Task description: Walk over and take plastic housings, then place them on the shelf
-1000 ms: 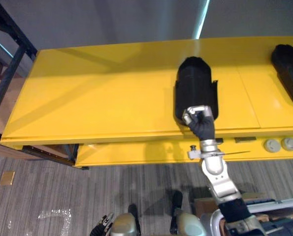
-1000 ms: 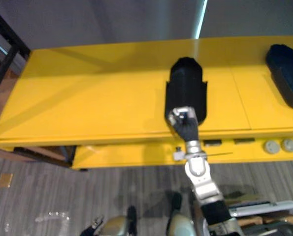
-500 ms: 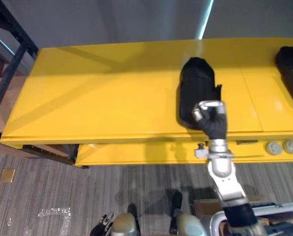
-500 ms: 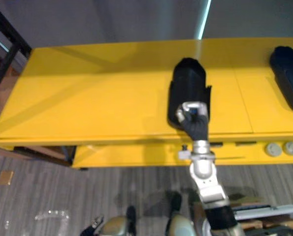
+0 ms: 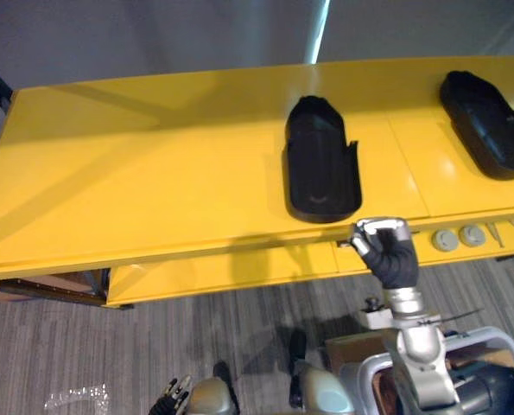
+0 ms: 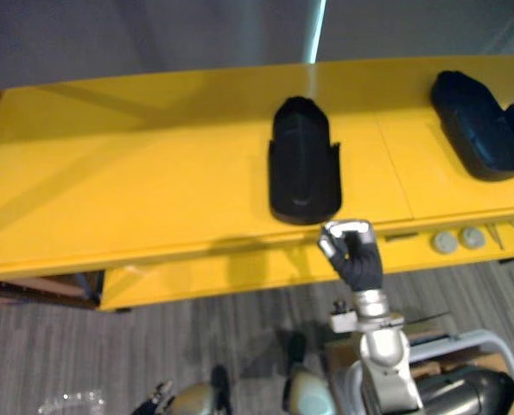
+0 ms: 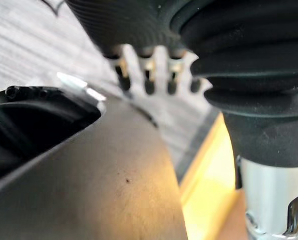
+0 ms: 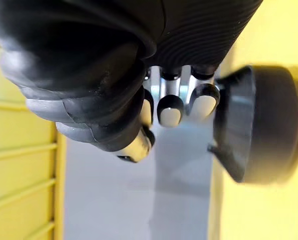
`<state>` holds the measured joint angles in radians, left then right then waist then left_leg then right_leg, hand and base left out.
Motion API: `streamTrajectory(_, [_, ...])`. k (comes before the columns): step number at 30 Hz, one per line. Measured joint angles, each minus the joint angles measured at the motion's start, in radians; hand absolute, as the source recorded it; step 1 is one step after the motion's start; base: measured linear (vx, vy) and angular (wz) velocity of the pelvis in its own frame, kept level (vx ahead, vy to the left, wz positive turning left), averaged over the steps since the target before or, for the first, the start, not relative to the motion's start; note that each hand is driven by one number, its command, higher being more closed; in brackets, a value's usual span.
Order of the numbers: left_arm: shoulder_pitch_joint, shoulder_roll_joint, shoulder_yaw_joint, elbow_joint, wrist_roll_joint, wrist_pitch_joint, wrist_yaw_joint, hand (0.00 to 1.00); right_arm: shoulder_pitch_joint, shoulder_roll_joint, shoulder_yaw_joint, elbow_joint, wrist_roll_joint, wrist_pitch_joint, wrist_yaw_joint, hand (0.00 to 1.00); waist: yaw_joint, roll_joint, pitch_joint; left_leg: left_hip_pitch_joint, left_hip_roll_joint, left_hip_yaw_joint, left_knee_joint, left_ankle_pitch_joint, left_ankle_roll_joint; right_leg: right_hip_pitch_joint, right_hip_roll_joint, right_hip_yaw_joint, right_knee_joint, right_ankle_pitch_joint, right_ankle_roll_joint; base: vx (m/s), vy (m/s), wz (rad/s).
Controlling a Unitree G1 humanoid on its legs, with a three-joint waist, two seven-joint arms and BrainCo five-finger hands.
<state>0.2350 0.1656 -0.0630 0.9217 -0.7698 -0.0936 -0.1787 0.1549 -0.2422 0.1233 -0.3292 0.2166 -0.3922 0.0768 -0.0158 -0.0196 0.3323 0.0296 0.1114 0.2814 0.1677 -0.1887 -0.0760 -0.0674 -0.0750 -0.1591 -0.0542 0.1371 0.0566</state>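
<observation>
If you're checking on the right robot hand (image 5: 386,251), it's balled up, fingers (image 8: 170,107) curled in toward the palm with nothing in them. It hangs in front of the yellow shelf (image 5: 153,181), about level with the front edge, and I can't tell whether it touches that edge.

The black plastic housing (image 5: 321,164) you care about lies flat on the top board just past those fingers, a touch to the robot's left of them. Its hollow side looks to be facing up, with the tapered end pointing away from the hand and the near end close to the front edge. The right wrist view shows no clear gap between it and the hand, so I can't tell whether they're apart.

A second housing (image 5: 485,125) lies on the same board, well off to the hand's right and farther back, angled a bit. Just to the hand's right, on the lower ledge, you've got two small round grey discs (image 5: 444,239) side by side.

Your left robot hand (image 5: 177,396) hangs way down low, left of the right one, over the grey striped floor (image 5: 110,346). Its fingers are straight and relaxed, holding nothing.
</observation>
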Motion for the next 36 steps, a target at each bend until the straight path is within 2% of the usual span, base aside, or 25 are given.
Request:
streamTrajectory(1, [0.000,0.001,0.000,0.000,-0.001,0.002,0.002,0.00,-0.001,0.000,0.018,0.016,0.057,0.017,0.037,1.00,-0.001,0.000,0.000,0.000,-0.001,0.000,0.000,0.000,0.000,0.000,-0.001,0.000,0.003,0.000,0.000,0.00,0.000,0.00])
streamTrajectory(4, [0.000,0.001,-0.001,0.000,-0.004,-0.001,0.010,0.00,-0.004,0.002,0.065,0.081,0.123,0.039,0.078,1.00,0.001,-0.001,0.000,0.001,-0.002,-0.001,0.000,0.000,0.000,0.000,-0.003,0.000,0.005,0.000,0.000,0.00,0.000,0.00])
streamTrajectory(11, [-0.001,0.006,-0.021,0.000,-0.009,-0.015,0.025,0.00,-0.052,0.031,0.140,0.182,0.164,0.044,0.077,1.00,0.003,0.001,0.001,-0.011,-0.004,-0.013,0.010,-0.001,0.001,-0.002,-0.008,-0.012,0.008,-0.001,-0.001,-0.04,-0.002,0.05])
streamTrajectory(13, [-0.007,0.003,-0.026,-0.001,-0.010,-0.014,0.039,0.00,-0.083,0.041,0.149,0.210,0.161,0.045,0.072,1.00,0.008,0.008,0.006,-0.016,-0.004,-0.026,0.010,0.000,0.001,0.003,-0.012,-0.029,0.009,-0.001,0.000,-0.06,-0.008,0.18])
streamTrajectory(17, [-0.011,0.001,-0.027,-0.008,-0.009,-0.013,0.047,0.00,-0.141,0.049,0.152,0.254,0.159,0.047,0.028,1.00,0.028,0.013,0.008,-0.013,-0.001,-0.029,0.007,0.003,-0.002,0.007,-0.012,-0.035,0.008,-0.001,0.000,-0.02,-0.006,0.05])
streamTrajectory(23, [-0.014,-0.003,-0.026,-0.008,-0.003,-0.010,0.049,0.00,-0.171,0.067,0.145,0.300,0.139,0.055,0.002,1.00,0.029,0.023,0.012,-0.003,-0.001,-0.053,0.004,0.005,-0.005,0.032,-0.015,-0.064,0.008,-0.009,0.009,0.00,0.000,0.12])
streamTrajectory(29, [-0.015,-0.018,-0.027,-0.022,0.003,-0.001,0.048,0.00,-0.207,0.072,0.141,0.327,0.096,0.077,-0.058,1.00,0.039,0.054,0.006,0.006,-0.001,-0.058,-0.023,0.025,-0.014,0.036,-0.015,-0.077,0.008,-0.012,0.010,0.00,-0.007,0.04])
streamTrajectory(36, [-0.015,-0.019,-0.026,-0.042,0.021,-0.014,0.047,0.00,-0.273,0.080,0.107,0.387,0.050,0.105,-0.136,1.00,0.042,0.057,0.007,0.004,-0.002,-0.064,-0.026,0.040,-0.016,0.038,-0.016,-0.086,0.008,-0.011,0.010,-0.04,-0.012,0.04])
